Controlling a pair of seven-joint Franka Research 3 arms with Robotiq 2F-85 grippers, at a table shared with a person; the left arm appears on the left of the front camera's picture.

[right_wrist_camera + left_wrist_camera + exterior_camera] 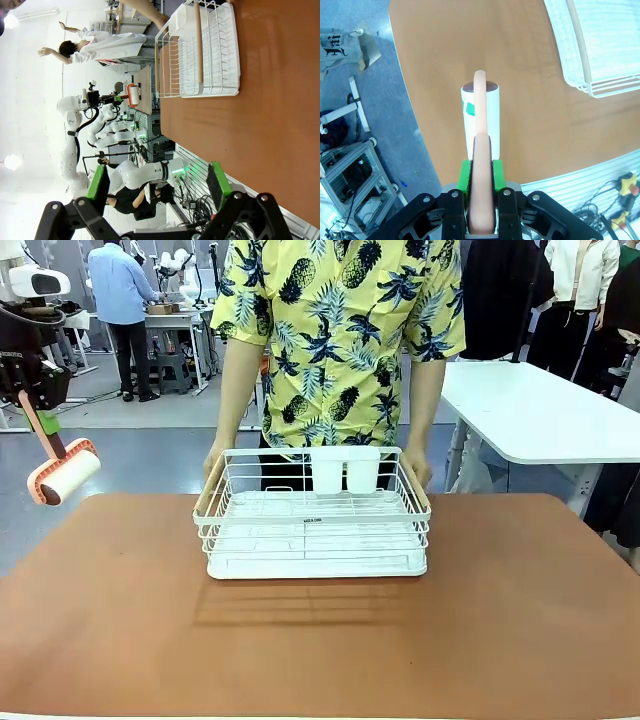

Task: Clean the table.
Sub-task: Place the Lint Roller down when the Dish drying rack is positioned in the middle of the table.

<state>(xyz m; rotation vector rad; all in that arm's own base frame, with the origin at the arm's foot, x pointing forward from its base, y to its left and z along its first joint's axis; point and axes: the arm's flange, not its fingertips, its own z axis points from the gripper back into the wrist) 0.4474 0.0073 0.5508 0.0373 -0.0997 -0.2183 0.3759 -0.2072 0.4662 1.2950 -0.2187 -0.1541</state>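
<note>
The reddish-brown table [320, 640] fills the foreground. My left gripper [42, 420] hangs above the table's far left corner, shut on the salmon handle of a lint roller [62, 472], whose white roll points down toward the table. In the left wrist view the green pads [465, 175] clamp that handle, and the lint roller [481, 112] hovers over the table [535, 110] near its edge. My right gripper [158, 182] is open with nothing between its fingers, off the table's [260, 125] side.
A white wire dish rack [315, 525] with two white cups stands at the table's far middle. A person in a yellow patterned shirt holds both its ends with their hands [214, 462]. A white table [540, 415] stands behind at the right.
</note>
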